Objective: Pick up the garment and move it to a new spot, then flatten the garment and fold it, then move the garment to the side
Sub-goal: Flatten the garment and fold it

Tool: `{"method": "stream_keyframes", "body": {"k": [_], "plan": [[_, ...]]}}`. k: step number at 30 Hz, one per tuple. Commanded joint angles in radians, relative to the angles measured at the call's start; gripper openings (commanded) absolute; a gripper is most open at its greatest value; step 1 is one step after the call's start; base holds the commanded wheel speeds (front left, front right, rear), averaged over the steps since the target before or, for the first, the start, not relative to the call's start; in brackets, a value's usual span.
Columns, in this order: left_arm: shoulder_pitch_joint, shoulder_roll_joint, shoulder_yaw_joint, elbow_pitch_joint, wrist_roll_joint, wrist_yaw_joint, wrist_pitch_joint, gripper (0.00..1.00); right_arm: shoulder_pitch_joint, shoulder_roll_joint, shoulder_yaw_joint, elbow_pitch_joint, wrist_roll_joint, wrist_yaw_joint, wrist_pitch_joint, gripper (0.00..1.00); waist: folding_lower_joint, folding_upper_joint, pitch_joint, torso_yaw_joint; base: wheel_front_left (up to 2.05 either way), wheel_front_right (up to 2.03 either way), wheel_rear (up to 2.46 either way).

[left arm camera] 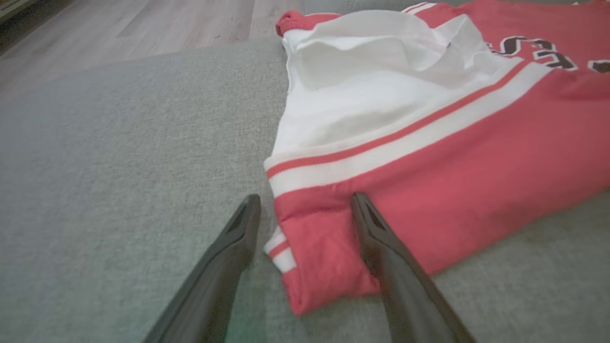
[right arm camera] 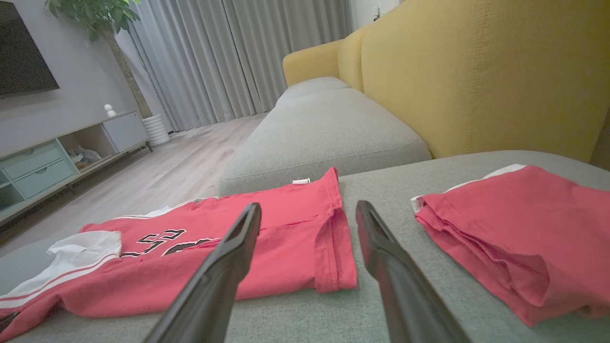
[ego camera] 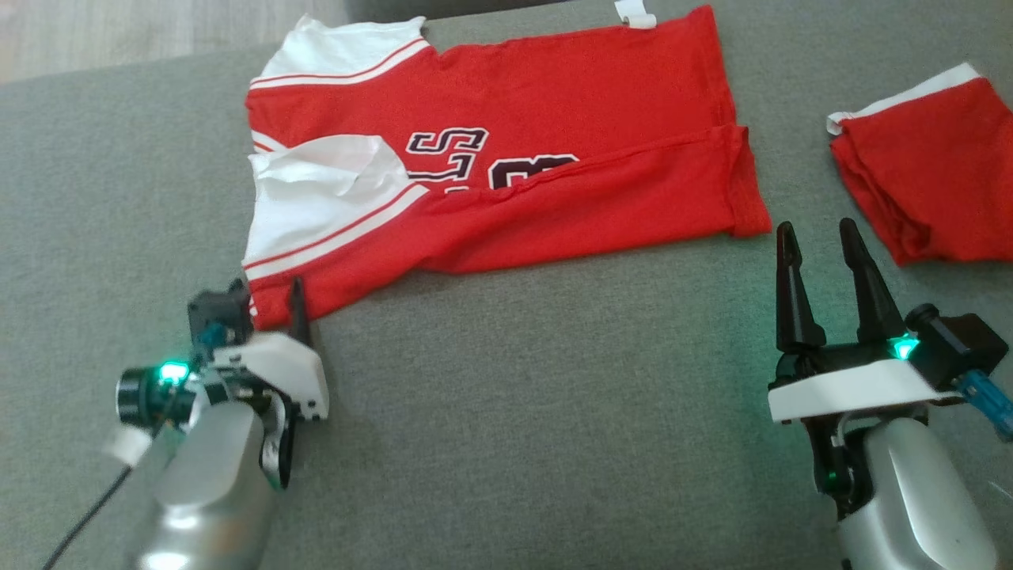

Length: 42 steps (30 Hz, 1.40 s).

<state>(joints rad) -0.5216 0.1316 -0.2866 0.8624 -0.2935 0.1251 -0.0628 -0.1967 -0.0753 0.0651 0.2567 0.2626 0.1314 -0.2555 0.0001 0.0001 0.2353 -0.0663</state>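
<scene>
The garment, a red jersey with white sleeves and dark lettering, lies spread and partly folded over itself on the grey cushion. My left gripper is open at its near-left corner. In the left wrist view that red corner lies between the two fingers of the left gripper, which rest on or just above the cushion. My right gripper is open and empty, just off the garment's near-right hem corner. Seen from the right wrist, the right gripper points over that hem of the garment.
A second red folded cloth with white trim lies at the right, also seen as a red pile. A yellow sofa back rises behind. Wooden floor runs beyond the cushion's left edge, with a low cabinet farther off.
</scene>
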Motion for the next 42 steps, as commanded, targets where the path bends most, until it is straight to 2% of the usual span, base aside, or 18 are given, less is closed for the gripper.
{"method": "stream_keyframes", "body": {"k": [1, 2, 3, 4, 9, 11, 15, 18, 22, 28, 39, 40, 41, 42], "plan": [[-0.038, 0.034, 0.027, 0.025, -0.007, 0.018, 0.028, 1.0, -0.027, 0.008, 0.024, -0.033, 0.004, -0.001, -0.006, 1.0, -0.0001, -0.0001, 0.008, -0.007, 0.0, 0.0, 0.0], [-0.043, 0.032, 0.031, 0.035, -0.013, 0.019, 0.031, 1.0, -0.028, 0.009, 0.024, -0.033, 0.006, -0.001, -0.006, 1.0, -0.0001, -0.0001, 0.009, -0.009, 0.0, 0.0, 0.0], [-0.046, 0.029, 0.039, 0.045, -0.024, 0.019, 0.035, 0.46, -0.027, 0.009, 0.024, -0.03, 0.007, -0.001, -0.006, 1.0, -0.0001, -0.0001, 0.01, -0.009, 0.0, 0.0, 0.0], [-0.049, 0.026, 0.047, 0.055, -0.037, 0.015, 0.041, 0.0, -0.028, 0.01, 0.026, -0.026, 0.008, -0.001, -0.006, 1.0, -0.0001, -0.0001, 0.01, -0.01, 0.0, 0.0, 0.0], [-0.068, 0.027, 0.052, 0.055, -0.046, 0.002, -0.009, 0.0, -0.031, 0.007, 0.033, -0.001, 0.009, -0.001, -0.006, 1.0, -0.0001, -0.0001, 0.003, -0.007, 0.0, 0.0, 0.0], [-0.079, 0.03, 0.053, 0.04, -0.045, -0.003, -0.06, 0.0, -0.035, 0.003, 0.034, 0.016, 0.007, -0.001, -0.006, 1.0, -0.0001, -0.0001, -0.003, -0.001, 0.0, 0.0, 0.0], [-0.107, 0.027, 0.05, -0.013, -0.042, -0.023, -0.156, 0.0, -0.056, -0.007, 0.029, 0.06, -0.01, -0.001, 0.009, 1.0, -0.0001, -0.0001, -0.012, 0.014, 0.0, 0.0, 0.0], [-0.125, 0.024, 0.051, -0.081, -0.036, -0.038, -0.187, 0.0, -0.085, -0.011, 0.007, 0.09, -0.034, -0.001, 0.049, 1.0, -0.0001, -0.0001, -0.008, 0.027, 0.0, 0.0, 0.0], [-0.13, 0.012, 0.054, -0.155, -0.039, -0.06, -0.196, 0.0, -0.148, -0.007, -0.042, 0.147, -0.073, -0.001, 0.13, 1.0, -0.0001, -0.0001, 0.009, 0.045, 0.0, 0.0, 0.0], [-0.13, 0.003, 0.034, -0.191, -0.026, -0.073, -0.198, 0.0, -0.265, 0.012, -0.12, 0.28, -0.12, -0.001, 0.244, 1.0, -0.0001, -0.0001, 0.036, 0.071, 0.0, 0.0, 0.0], [-0.127, -0.01, 0.0, -0.167, -0.015, -0.08, -0.198, 0.0, -0.38, 0.022, -0.114, 0.551, -0.222, -0.001, 0.326, 1.0, -0.0001, -0.0001, 0.047, 0.107, 0.0, 0.0, 0.0], [-0.127, -0.009, -0.003, -0.16, -0.013, -0.08, -0.197, 0.0, -0.385, 0.022, -0.116, 0.57, -0.232, -0.001, 0.327, 0.78, -0.0001, -0.0001, 0.045, 0.108, 0.0, 0.0, 0.0], [-0.126, -0.007, -0.007, -0.152, -0.012, -0.081, -0.193, 0.0, -0.389, 0.023, -0.119, 0.586, -0.237, -0.001, 0.324, 0.21, -0.0001, -0.0001, 0.041, 0.109, 0.0, 0.0, 0.0], [-0.123, -0.004, -0.01, -0.143, -0.012, -0.082, -0.188, 0.0, -0.393, 0.023, -0.121, 0.599, -0.242, -0.001, 0.317, 0.0, -0.0001, -0.0001, 0.036, 0.108, 0.0, 0.0, 0.0]]}}
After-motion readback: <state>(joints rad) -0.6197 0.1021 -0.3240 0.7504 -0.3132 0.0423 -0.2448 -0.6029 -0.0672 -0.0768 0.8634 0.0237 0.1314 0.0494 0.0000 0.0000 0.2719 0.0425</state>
